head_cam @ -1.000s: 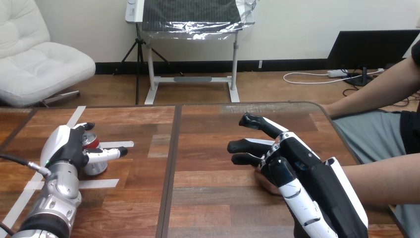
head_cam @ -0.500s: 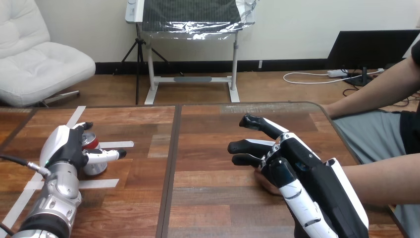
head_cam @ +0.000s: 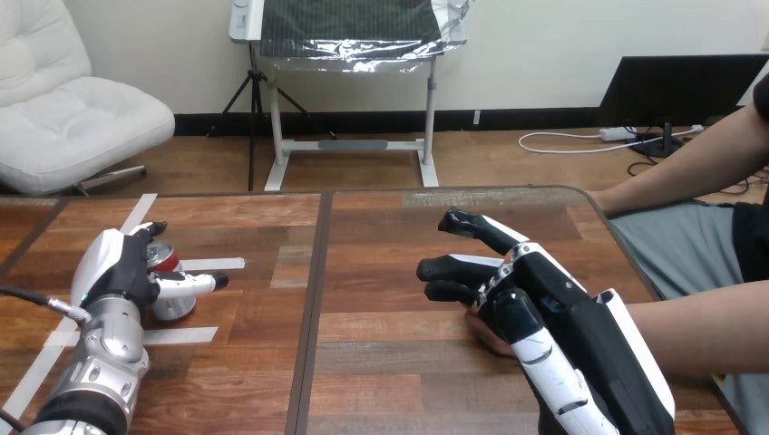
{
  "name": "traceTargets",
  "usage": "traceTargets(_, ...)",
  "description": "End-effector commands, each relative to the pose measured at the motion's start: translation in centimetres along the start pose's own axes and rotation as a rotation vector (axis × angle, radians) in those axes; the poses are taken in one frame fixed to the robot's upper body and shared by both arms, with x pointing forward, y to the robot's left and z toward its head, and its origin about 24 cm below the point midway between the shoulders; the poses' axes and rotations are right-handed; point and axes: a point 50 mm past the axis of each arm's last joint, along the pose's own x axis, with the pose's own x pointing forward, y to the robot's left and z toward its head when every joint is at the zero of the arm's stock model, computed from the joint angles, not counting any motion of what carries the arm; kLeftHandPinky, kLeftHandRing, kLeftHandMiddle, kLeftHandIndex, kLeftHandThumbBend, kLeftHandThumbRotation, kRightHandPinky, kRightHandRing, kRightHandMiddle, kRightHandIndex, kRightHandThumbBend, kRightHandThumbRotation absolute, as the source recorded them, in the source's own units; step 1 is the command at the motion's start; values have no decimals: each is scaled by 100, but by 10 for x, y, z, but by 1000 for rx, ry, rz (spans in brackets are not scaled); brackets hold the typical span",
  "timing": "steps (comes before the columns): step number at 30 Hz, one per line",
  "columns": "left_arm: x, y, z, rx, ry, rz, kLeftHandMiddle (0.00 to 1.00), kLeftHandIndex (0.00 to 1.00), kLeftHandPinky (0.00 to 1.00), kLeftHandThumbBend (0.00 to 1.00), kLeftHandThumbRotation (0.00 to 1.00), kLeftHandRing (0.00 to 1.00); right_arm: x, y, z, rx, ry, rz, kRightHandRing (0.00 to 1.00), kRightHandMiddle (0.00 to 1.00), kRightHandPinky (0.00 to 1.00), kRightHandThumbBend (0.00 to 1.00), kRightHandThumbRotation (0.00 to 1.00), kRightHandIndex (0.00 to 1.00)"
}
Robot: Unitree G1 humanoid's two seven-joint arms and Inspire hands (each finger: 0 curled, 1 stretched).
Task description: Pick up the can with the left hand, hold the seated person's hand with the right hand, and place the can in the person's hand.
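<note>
The right robot hand [head_cam: 537,304] reaches in high above the near right of the table [head_cam: 381,236], fingers stretched forward and only slightly bent, closed on nothing that can be seen. The person's hand [head_cam: 487,333] lies directly under its palm, mostly covered, so contact cannot be judged. Farther back at the left, the left robot hand [head_cam: 118,267] is curled round the can [head_cam: 172,304], thumb across its front and fingers behind. The can stands upright on the table among strips of white tape [head_cam: 181,335].
</note>
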Motion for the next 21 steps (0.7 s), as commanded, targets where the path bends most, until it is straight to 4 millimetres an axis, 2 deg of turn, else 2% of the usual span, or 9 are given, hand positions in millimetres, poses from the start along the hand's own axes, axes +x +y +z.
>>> traceTargets(1,1,2,12,-38,-52,41,87,85,71,80,14,85,9,0,15,-16,-95,16,77,70,74,44,64,82)
traceTargets(11,-1,3,12,-138,-94,91,77,77,59,82,6,71,9,1,14,-21,-92,15,77,70,75,45,65,82)
traceTargets(21,-2,5,17,-182,-138,131,68,70,52,82,0,62,10,1,14,-17,-93,13,77,69,76,45,65,82)
